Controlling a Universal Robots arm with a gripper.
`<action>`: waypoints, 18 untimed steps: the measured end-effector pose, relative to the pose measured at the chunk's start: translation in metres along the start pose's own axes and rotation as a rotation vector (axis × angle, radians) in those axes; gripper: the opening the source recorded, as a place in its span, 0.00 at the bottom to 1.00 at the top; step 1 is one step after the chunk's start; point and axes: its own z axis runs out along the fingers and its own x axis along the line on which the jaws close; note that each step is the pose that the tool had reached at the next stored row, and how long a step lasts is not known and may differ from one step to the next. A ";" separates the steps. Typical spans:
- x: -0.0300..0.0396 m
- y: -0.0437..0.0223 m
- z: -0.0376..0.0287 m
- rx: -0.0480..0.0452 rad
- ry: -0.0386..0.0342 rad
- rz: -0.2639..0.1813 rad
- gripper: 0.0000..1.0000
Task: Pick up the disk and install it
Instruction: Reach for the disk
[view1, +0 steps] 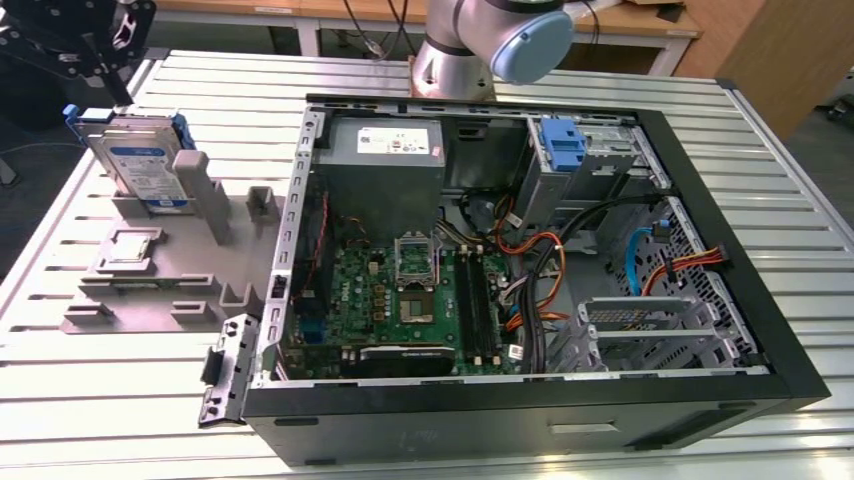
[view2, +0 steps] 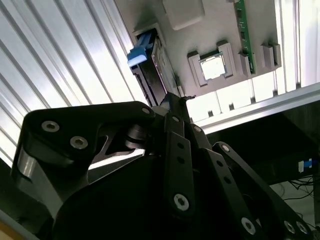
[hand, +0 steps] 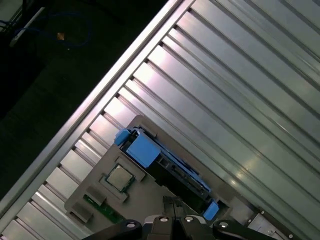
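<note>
The disk (view1: 140, 165) stands upright on edge in a slot of the grey holder (view1: 147, 305) at the exterior view's left. It is silver with a white-and-blue label and a blue carrier around its edges. My gripper (view1: 94, 55) hangs just above the disk's top edge, apart from it and holding nothing. Both wrist views look down past the gripper (view2: 175, 100) (hand: 175, 217) onto the disk's top edge (view2: 150, 70) (hand: 170, 162) with its blue tabs.
The open computer case (view1: 534, 405) lies to the exterior view's right of the holder, with a drive bay and bare blue bracket (view1: 567, 145) at its far side and a grey power supply (view1: 387, 150). A processor chip (view1: 127, 250) (view2: 212, 67) (hand: 119, 177) rests in the holder. The ribbed table edge (hand: 75, 125) is close.
</note>
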 end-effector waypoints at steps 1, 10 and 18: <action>0.0014 0.0014 0.0001 0.0000 -0.0001 0.000 0.10; 0.0110 0.0142 0.0020 0.0015 -0.0019 -0.007 0.10; 0.0107 0.0147 0.0042 0.0001 -0.0006 -0.141 0.10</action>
